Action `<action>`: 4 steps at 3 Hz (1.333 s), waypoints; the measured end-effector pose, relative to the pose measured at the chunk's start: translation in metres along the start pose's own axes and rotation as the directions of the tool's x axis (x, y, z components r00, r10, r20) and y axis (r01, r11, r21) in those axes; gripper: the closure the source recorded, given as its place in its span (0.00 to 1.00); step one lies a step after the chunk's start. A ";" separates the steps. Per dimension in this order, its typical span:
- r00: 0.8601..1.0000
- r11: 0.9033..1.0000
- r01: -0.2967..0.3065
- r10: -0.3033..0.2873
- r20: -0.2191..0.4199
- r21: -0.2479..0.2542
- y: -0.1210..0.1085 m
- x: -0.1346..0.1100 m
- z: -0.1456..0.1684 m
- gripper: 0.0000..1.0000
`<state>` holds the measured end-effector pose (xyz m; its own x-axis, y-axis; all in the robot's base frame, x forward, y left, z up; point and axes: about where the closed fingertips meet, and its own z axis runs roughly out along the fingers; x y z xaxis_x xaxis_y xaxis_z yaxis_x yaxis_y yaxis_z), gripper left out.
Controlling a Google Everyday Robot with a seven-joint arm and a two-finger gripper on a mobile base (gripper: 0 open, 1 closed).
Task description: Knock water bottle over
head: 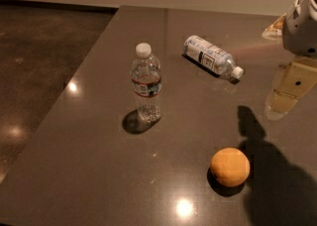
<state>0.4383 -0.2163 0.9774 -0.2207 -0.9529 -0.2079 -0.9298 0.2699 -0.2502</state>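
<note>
The water bottle (146,84) stands upright on the brown table, left of centre. It is clear and ribbed, with a white cap and a red and dark teal label band. My gripper (286,96) hangs above the table at the right edge of the view, well to the right of the water bottle and apart from it. It holds nothing that I can see. Its shadow falls on the table in the lower right.
A clear bottle with a large white label (212,56) lies on its side behind and right of the water bottle. An orange (230,166) sits in front, at the right. The table's left edge (74,76) runs diagonally, with dark floor beyond.
</note>
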 end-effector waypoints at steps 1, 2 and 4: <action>1.000 1.000 0.000 0.000 0.000 0.000 0.000 0.000 0.000 0.00; 0.998 0.999 -0.012 0.015 0.055 -0.043 0.000 -0.009 0.002 0.00; 0.957 0.993 0.030 0.004 0.290 -0.116 0.014 -0.098 0.011 0.00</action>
<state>0.4505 -0.1176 0.9839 -0.1297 -0.8705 -0.4747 -0.9639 0.2230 -0.1455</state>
